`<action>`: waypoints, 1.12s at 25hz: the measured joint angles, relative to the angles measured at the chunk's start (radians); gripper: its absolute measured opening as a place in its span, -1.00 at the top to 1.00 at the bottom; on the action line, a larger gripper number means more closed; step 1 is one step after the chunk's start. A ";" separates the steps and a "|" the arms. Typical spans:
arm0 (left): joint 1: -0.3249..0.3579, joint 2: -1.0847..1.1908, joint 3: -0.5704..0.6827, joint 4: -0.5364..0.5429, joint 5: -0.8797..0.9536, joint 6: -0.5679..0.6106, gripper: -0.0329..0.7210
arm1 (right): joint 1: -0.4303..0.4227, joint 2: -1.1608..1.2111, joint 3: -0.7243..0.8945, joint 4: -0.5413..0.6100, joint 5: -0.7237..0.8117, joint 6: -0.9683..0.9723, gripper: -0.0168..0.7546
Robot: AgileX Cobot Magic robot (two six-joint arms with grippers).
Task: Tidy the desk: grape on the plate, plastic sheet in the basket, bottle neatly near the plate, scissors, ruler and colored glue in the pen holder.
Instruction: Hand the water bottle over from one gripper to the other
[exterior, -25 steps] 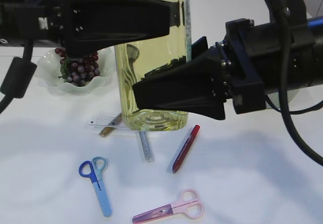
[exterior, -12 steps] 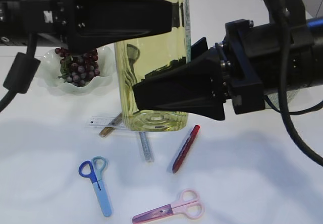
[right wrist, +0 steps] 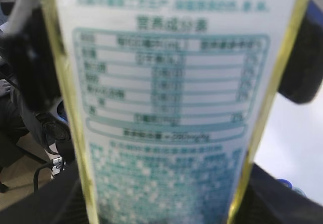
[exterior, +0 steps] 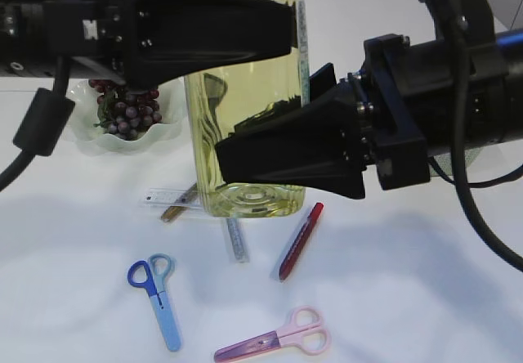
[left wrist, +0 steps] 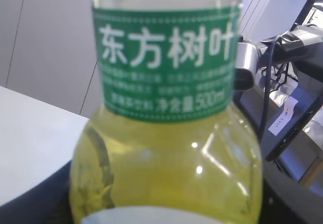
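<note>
A big bottle (exterior: 245,109) full of yellow drink is held up in the air, above the white tabletop (exterior: 409,298). It stands straight up. The right tool (exterior: 278,154) pinches the bottle low down, with one dark finger in front of it and one behind. The left tool (exterior: 245,28) is up high at the top part of the bottle. I cannot tell if it is squeezing the bottle or just sitting around it.

In the left wrist view the bottle (left wrist: 166,133) fills the picture, with a green band and white letters on it. In the right wrist view a white label with small blue-green writing covers the bottle (right wrist: 171,108).

The purple grapes (exterior: 131,109) lie on a wavy pale plate (exterior: 82,122) at the back left. Under the bottle lie a clear ruler (exterior: 167,199), a gold glue pen (exterior: 176,209) and a silvery glue pen (exterior: 236,239). A red glue pen (exterior: 300,242) lies just to the right of them. Near the front are blue scissors (exterior: 159,298) and pink scissors (exterior: 278,338), both flat on the tabletop and well apart from each other.
</note>
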 joint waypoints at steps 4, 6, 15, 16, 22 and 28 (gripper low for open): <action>0.000 0.000 0.000 0.000 0.000 -0.002 -0.46 | 0.000 0.000 0.000 0.000 0.000 0.000 -0.29; 0.000 0.000 0.000 0.000 0.000 -0.004 -0.41 | 0.000 0.000 0.000 0.000 0.000 0.000 -0.29; 0.000 0.000 0.000 0.000 0.010 -0.005 -0.32 | 0.000 0.000 0.000 0.000 0.000 0.000 -0.29; 0.000 0.000 0.000 0.000 0.010 -0.005 -0.32 | 0.000 0.000 0.000 0.000 0.000 0.000 -0.29; 0.000 0.000 0.000 0.000 0.012 -0.005 -0.32 | 0.000 0.000 0.000 0.000 0.000 0.000 -0.29; 0.000 0.000 0.000 0.002 0.013 -0.005 -0.31 | 0.000 0.000 0.000 -0.017 0.000 0.000 -0.32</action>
